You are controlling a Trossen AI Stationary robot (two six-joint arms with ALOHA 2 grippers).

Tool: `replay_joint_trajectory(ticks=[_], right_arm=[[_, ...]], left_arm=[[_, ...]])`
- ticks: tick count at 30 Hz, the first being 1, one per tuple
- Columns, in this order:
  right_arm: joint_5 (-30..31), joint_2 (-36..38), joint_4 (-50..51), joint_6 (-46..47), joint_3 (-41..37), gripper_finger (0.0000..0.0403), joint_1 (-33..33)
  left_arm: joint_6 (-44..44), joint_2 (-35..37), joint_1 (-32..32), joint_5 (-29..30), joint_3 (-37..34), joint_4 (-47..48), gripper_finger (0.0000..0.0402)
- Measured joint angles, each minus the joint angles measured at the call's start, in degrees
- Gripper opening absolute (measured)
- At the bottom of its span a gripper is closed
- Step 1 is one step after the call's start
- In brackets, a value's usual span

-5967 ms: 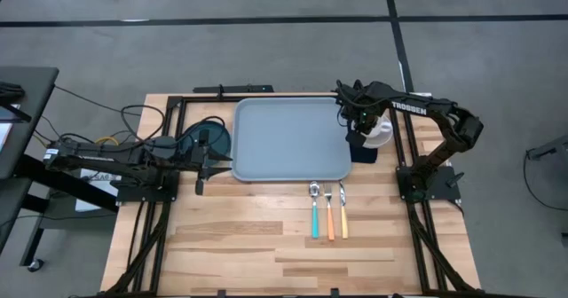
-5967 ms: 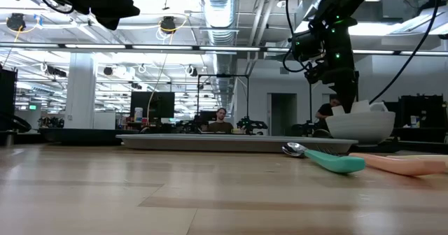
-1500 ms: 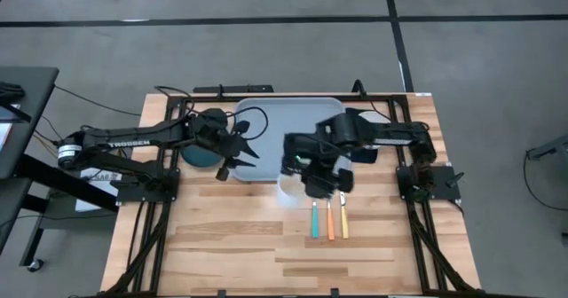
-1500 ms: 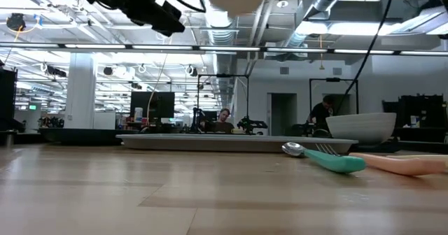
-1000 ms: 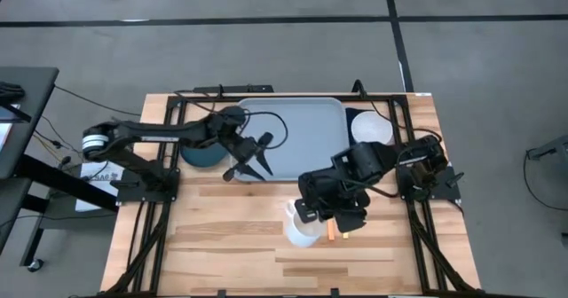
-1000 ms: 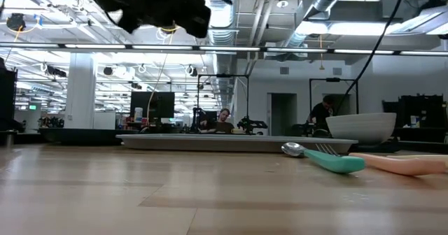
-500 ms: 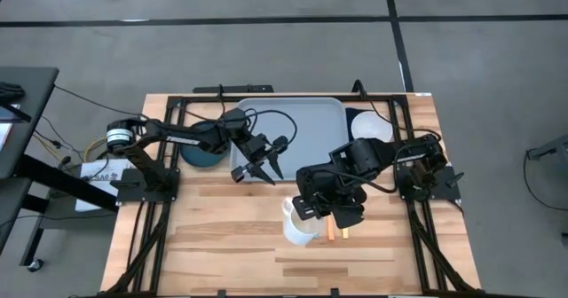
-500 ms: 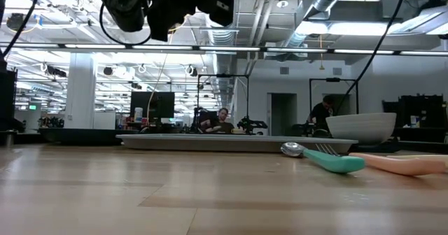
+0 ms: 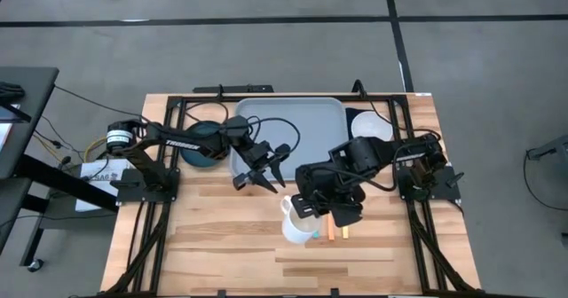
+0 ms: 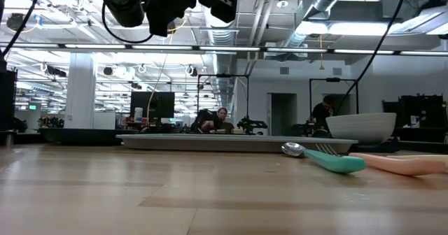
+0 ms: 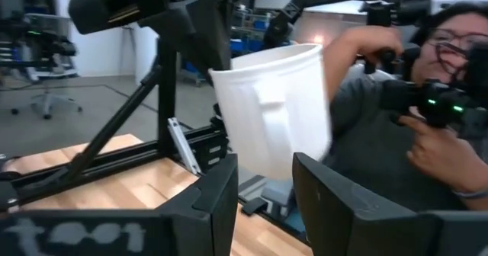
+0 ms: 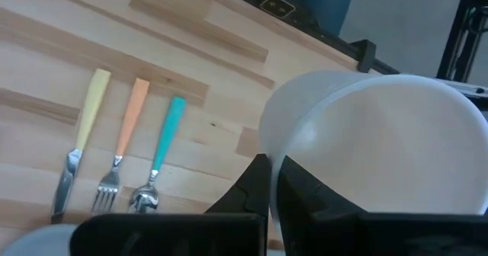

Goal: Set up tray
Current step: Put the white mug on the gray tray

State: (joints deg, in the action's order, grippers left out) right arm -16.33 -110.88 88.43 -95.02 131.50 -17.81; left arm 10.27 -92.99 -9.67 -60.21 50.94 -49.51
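The light blue-grey tray point(image 9: 302, 125) lies at the table's far middle and shows in the low view point(image 10: 231, 143). My right gripper point(image 9: 305, 211) is near of the tray and shut on a white mug point(image 9: 297, 227), held high over the wood. My left gripper point(image 9: 260, 176) is open and empty over the tray's near left corner, pointing at the mug. The mug shows ahead of its fingers in the left wrist view point(image 11: 274, 107). A dark teal plate point(image 9: 197, 154) lies left of the tray, mostly under my left arm. My right gripper has the mug by its rim point(image 12: 284, 153), with the wall between the two fingers, one inside and one outside. The mug is lifted clear of the table, a little tilted, mouth up.
A white bowl point(image 9: 371, 125) stands right of the tray. A teal spoon point(image 12: 162, 151), an orange fork point(image 12: 126, 138) and a yellow knife point(image 12: 82, 138) lie side by side on the wood under my right arm. A person shows beyond the table in the left wrist view point(image 11: 412, 134).
My left gripper has gone toward the table's near right, off the tray's left part and closer to the mug, staying open. My right gripper holds the mug in about the same place.
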Motion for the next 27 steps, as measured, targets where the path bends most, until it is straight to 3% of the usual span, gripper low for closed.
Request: replay_joint_trajectory(ticks=[4,13,19,27], right_arm=[[0.10,-0.01,-0.77,-0.02,0.00,0.0000,0.40],[0.07,-0.01,-0.75,-0.07,0.00,0.0000,1.08],[0.32,-0.03,-0.81,0.09,0.00,0.0000,1.45],[0.32,-0.06,-0.57,0.35,0.00,0.0000,1.45]], left_arm=[[0.03,0.00,1.22,3.92,0.00,-0.01,0.0114],[0.47,0.00,2.97,3.44,0.81,-0.45,0.0114],[0.93,0.00,3.25,-0.40,0.83,0.82,0.0114],[0.64,0.00,3.76,0.87,0.83,1.13,0.0114]])
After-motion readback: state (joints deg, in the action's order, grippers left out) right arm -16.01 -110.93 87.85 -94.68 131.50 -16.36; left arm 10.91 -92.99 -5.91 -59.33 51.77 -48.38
